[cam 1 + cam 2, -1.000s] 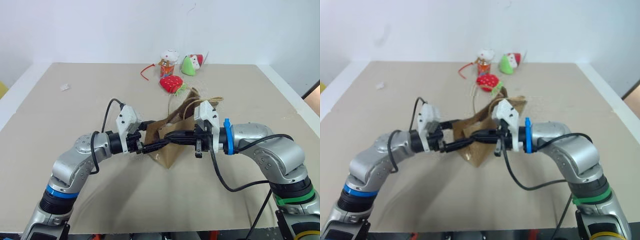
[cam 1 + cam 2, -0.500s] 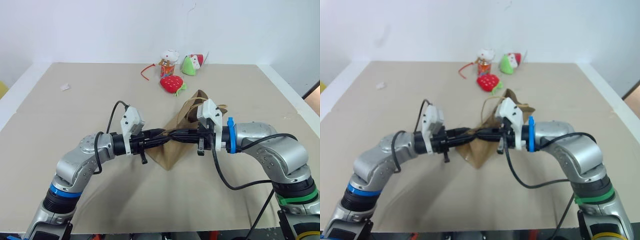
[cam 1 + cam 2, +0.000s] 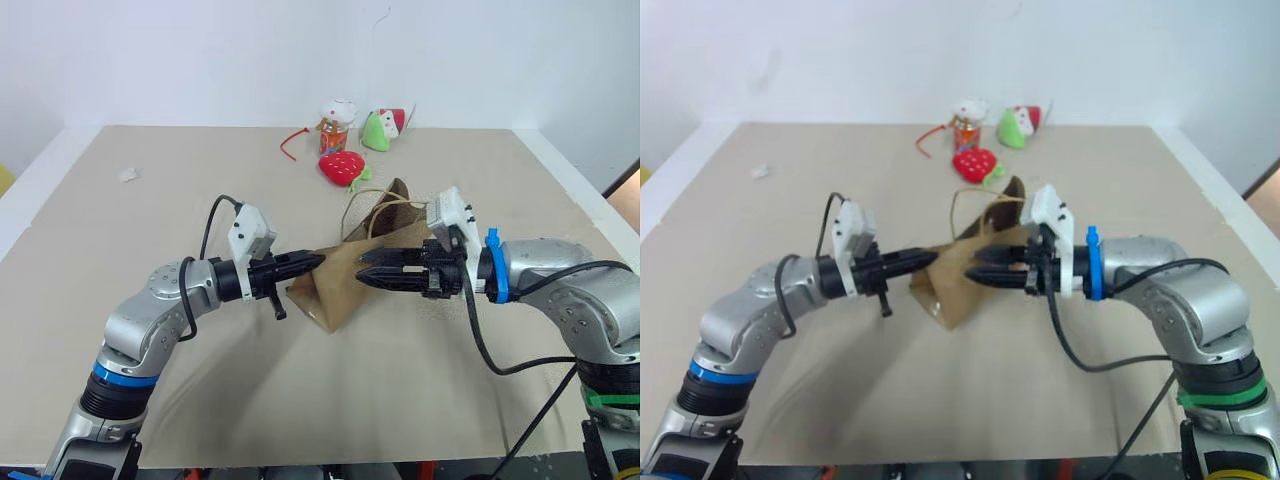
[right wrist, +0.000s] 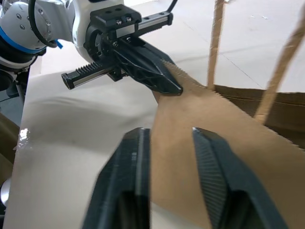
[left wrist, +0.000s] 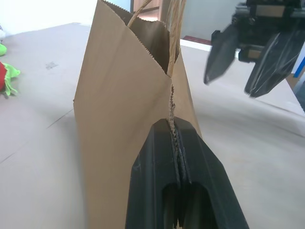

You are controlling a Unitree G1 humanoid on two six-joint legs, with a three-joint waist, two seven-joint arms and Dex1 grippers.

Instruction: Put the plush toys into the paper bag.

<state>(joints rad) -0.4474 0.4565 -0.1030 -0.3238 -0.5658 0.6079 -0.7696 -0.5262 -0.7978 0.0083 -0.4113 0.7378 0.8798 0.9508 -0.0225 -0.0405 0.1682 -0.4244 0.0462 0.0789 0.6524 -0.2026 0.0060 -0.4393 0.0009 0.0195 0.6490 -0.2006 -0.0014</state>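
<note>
The brown paper bag (image 3: 345,275) stands mid-table, its cord handles (image 3: 385,205) leaning toward the back. My left gripper (image 3: 315,261) is shut on the bag's serrated rim (image 5: 172,121), and the paper is pinched flat between its fingers (image 5: 162,157). From the other side my right gripper (image 3: 362,270) points at the bag, open, with nothing held. Its fingertips (image 4: 140,138) are just short of the bag's side. The plush toys lie at the back of the table: a red strawberry one (image 3: 342,167), a green and white one (image 3: 380,128) and a small white and orange one (image 3: 337,122).
A red cord (image 3: 292,140) lies beside the toys at the back. A small white scrap (image 3: 129,174) sits far left on the beige table (image 3: 200,400). The table's right edge (image 3: 575,190) runs close to my right arm.
My left gripper has closed on the bag's rim. My right gripper has let go of the bag, opened, and drawn back to the right.
</note>
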